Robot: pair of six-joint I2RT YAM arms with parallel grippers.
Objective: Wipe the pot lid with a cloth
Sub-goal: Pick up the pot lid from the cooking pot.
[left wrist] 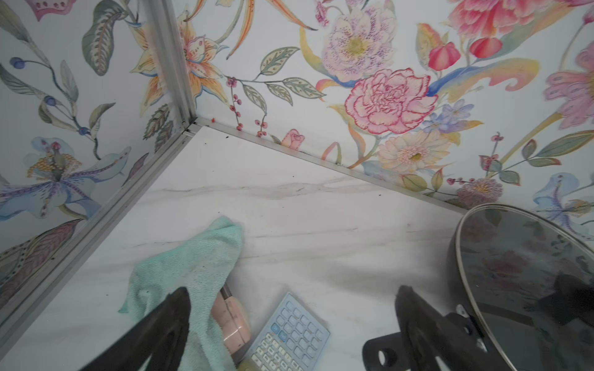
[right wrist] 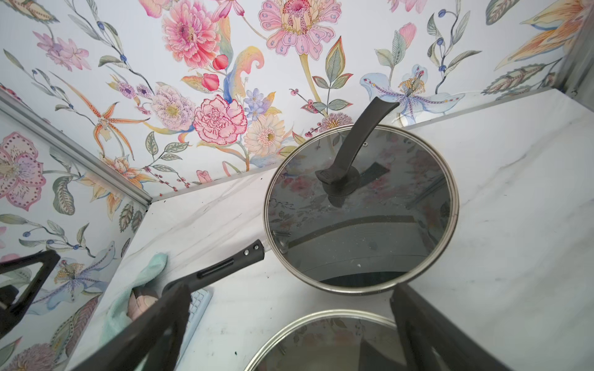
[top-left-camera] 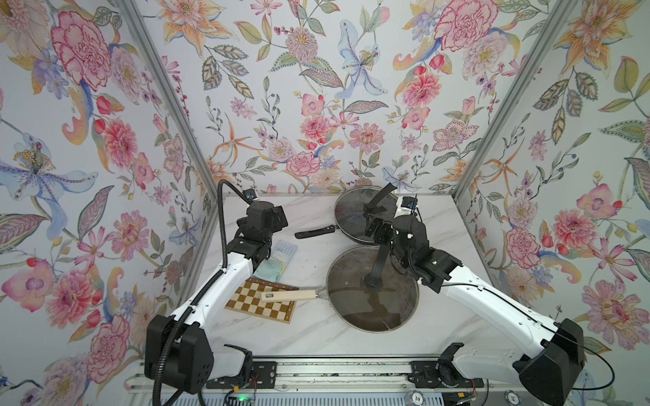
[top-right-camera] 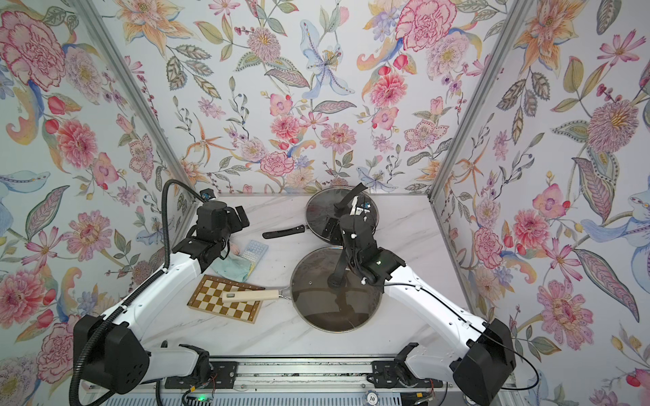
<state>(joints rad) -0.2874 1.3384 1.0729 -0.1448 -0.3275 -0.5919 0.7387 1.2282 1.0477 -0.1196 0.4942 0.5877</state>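
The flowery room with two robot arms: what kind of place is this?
Probably a robot practice booth, not a real kitchen. Flowered wallpaper panels box in a white marble-look table, two white-and-black robot arms stand on a metal rail, and round glass-lidded pans sit waiting.

1. Left arm [top-left-camera: 214, 288] and right arm [top-left-camera: 492, 302]: white moulded link shells, black joint housings.
2. Shoulder housings [top-left-camera: 176, 351]: black, boxy, with small round holes in one face.
3. Left arm cabling: black corrugated conduit [top-left-camera: 222, 228], run outside the shell.
4. Right arm cabling: thin black cable [top-left-camera: 457, 284], routed along the white shell.
5. Fingers [left wrist: 167, 321]: black, apparently open triangular frames; the close wrist views blur their edges.
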